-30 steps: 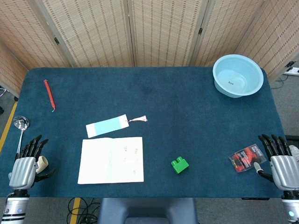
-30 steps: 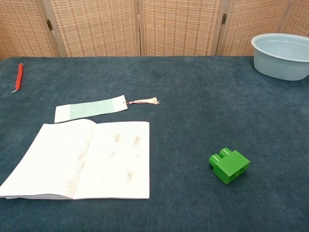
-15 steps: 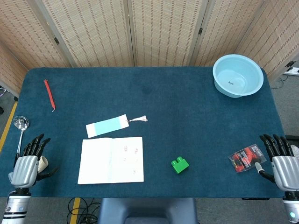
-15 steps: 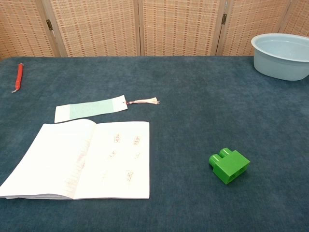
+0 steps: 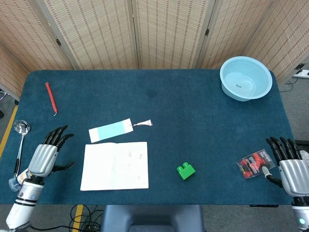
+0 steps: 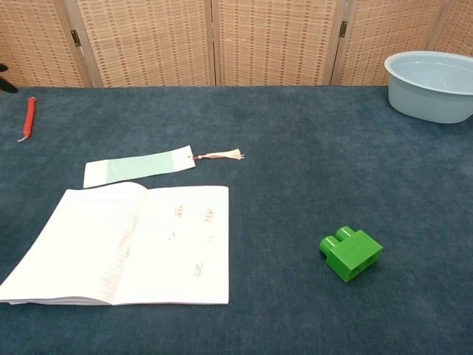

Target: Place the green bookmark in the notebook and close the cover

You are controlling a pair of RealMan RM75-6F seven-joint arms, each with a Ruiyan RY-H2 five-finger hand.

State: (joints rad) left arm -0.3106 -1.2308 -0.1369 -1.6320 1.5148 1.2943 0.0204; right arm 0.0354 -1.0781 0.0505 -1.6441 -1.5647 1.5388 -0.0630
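Observation:
The green bookmark [image 5: 110, 130] [image 6: 140, 166] lies flat on the blue table just behind the notebook, its pink tassel [image 5: 143, 123] pointing right. The white notebook [image 5: 115, 165] [image 6: 124, 245] lies open near the front edge. My left hand [image 5: 47, 154] hovers left of the notebook, fingers spread, holding nothing. My right hand [image 5: 288, 166] hovers at the table's front right corner, fingers apart and empty. In the chest view only a dark fingertip [image 6: 6, 86] shows at the left edge.
A green toy block [image 5: 185, 171] [image 6: 351, 253] sits right of the notebook. A red candle [image 5: 50, 98] [image 6: 28, 117] lies far left, a light blue basin [image 5: 245, 78] [image 6: 431, 85] far right. A red-black packet [image 5: 253, 164] lies beside my right hand; a metal ladle [image 5: 20, 133] lies near the left edge.
My left hand has risen and moved right and forward, toward the notebook's left side. The right hand has stayed nearly still. Bookmark and notebook have not moved.

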